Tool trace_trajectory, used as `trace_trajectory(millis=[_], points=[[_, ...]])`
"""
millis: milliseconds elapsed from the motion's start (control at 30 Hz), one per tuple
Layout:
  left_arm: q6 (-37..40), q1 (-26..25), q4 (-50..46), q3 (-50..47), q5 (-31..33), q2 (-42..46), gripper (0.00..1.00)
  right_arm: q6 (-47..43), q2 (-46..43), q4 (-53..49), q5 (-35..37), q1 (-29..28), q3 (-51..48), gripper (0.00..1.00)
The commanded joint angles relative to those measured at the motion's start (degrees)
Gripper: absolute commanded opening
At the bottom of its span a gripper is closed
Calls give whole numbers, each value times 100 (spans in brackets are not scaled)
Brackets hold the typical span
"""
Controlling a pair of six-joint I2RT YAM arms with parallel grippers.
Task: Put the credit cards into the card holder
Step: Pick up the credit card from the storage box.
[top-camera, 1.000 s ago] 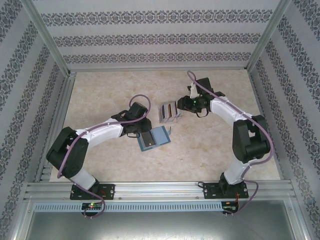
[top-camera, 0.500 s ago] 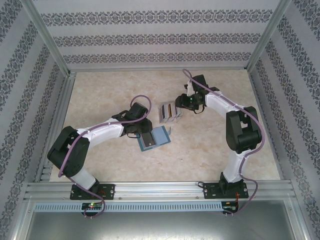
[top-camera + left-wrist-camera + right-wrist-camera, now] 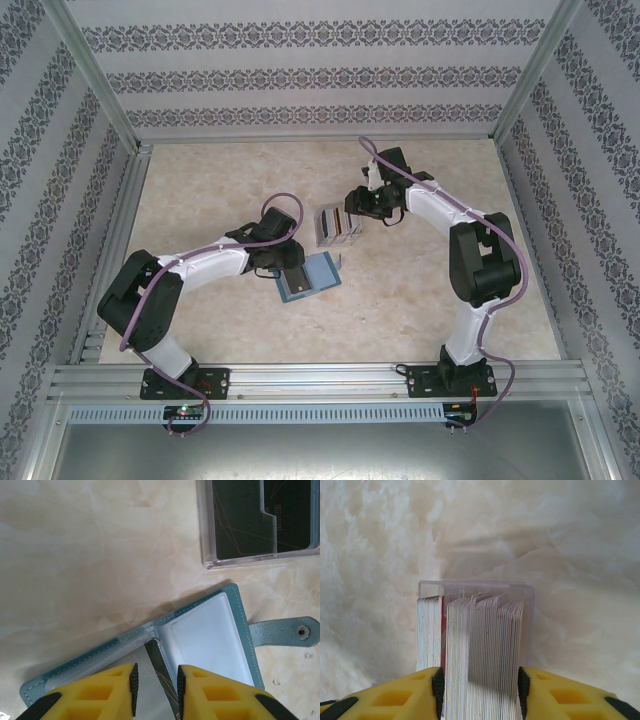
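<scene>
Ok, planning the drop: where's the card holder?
Top view, mid-table: the card holder lies open at the left gripper, near-left of the clear box.

I see a beige marbled table (image 3: 200,180); the open teal card holder (image 3: 312,274) lies on it, a clear card box (image 3: 338,225) just beyond.

I see the right gripper (image 3: 480,692) with its yellow fingers (image 3: 395,695) open above a thick bundle of cards (image 3: 485,640). The cards stand on edge in a clear plastic box (image 3: 529,625), which rests on the pale marbled bench (image 3: 570,540). A thinner group of cards sits left of the bundle.
</scene>
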State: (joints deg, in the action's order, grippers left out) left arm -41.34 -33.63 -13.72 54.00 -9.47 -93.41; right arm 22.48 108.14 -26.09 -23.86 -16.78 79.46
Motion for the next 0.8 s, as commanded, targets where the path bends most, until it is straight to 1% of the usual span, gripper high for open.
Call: trace_trajectory(millis=[0,267,367,667,767], points=[[-30,67,184,-79,-63,-81,30,-76,-284,-131,-112,-54,96,46],[-17,67,167,-65,-64,-82,30,-77,-320,-109,-106,7,0,46],[-7,76,159,-66,-55,-68,30,-78,-293,-119,-129,34,8,44],[-9,84,150,-78,-56,-81,30,-63,-312,-116,-136,144,-18,25],[-10,93,150,-80,-63,-90,30,-68,-272,-117,-154,165,12,21]])
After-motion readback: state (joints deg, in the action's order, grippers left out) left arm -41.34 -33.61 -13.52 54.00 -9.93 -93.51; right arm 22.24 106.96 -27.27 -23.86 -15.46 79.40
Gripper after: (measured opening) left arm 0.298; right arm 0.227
